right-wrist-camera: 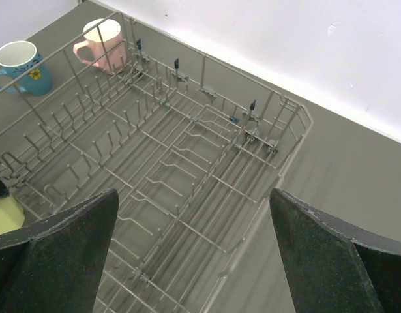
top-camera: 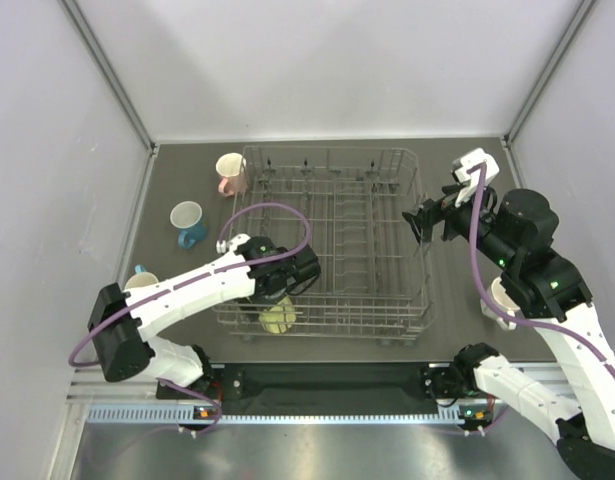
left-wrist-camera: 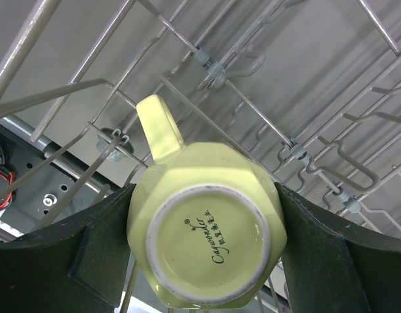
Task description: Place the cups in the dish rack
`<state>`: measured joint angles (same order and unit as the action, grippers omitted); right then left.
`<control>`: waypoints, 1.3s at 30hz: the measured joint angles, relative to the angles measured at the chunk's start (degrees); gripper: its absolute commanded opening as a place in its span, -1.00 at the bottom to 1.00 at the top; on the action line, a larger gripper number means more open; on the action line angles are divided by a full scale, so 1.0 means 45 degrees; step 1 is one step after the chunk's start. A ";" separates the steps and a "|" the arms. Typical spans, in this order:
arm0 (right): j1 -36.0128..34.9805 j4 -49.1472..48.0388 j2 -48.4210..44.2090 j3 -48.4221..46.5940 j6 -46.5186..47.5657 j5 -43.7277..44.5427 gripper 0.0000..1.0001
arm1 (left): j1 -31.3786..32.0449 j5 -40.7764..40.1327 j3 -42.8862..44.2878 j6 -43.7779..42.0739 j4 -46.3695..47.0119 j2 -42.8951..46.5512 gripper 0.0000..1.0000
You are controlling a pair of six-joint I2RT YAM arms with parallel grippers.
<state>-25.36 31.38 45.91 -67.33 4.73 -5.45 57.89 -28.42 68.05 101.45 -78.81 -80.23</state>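
The yellow cup (left-wrist-camera: 207, 241) is upside down, its stamped base facing the left wrist camera, inside the dish rack (top-camera: 417, 200) at its near left corner. My left gripper (top-camera: 275, 288) is shut on this cup, one dark pad against each side. The cup's handle points up and left among the rack wires (left-wrist-camera: 252, 98). My right gripper (top-camera: 419, 222) hangs open above the rack's right edge, with nothing between its fingers (right-wrist-camera: 70, 241). A pink cup (top-camera: 230, 172) and a blue cup (top-camera: 188, 222) stand upright on the table left of the rack.
A light blue cup (top-camera: 142, 278) shows beside the left arm at the table's left edge. A white cup (top-camera: 504, 297) is partly hidden behind the right arm. In the right wrist view the rack (right-wrist-camera: 187, 150), the pink cup (right-wrist-camera: 102, 42) and the blue cup (right-wrist-camera: 21, 65) show.
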 measured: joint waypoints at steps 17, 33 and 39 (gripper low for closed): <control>0.0000 0.0005 -0.0015 0.0010 -0.0199 -0.0010 0.95 | 0.0000 -0.0374 0.0520 0.0170 -0.0194 -0.0646 -1.00; -0.0005 -0.0049 0.0238 0.0039 -0.0641 -0.0403 0.95 | -0.0053 -0.0816 0.1773 -0.0049 -0.0301 -0.1248 0.96; -0.0005 -0.0097 0.0223 0.0039 -0.0636 -0.0403 0.95 | -0.0121 -0.1321 0.2599 -0.0782 0.0170 -0.1287 0.96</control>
<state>-25.39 30.94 46.92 -67.16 1.87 -7.27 57.34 -34.37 79.75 97.93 -78.04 -86.02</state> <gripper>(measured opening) 0.977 0.982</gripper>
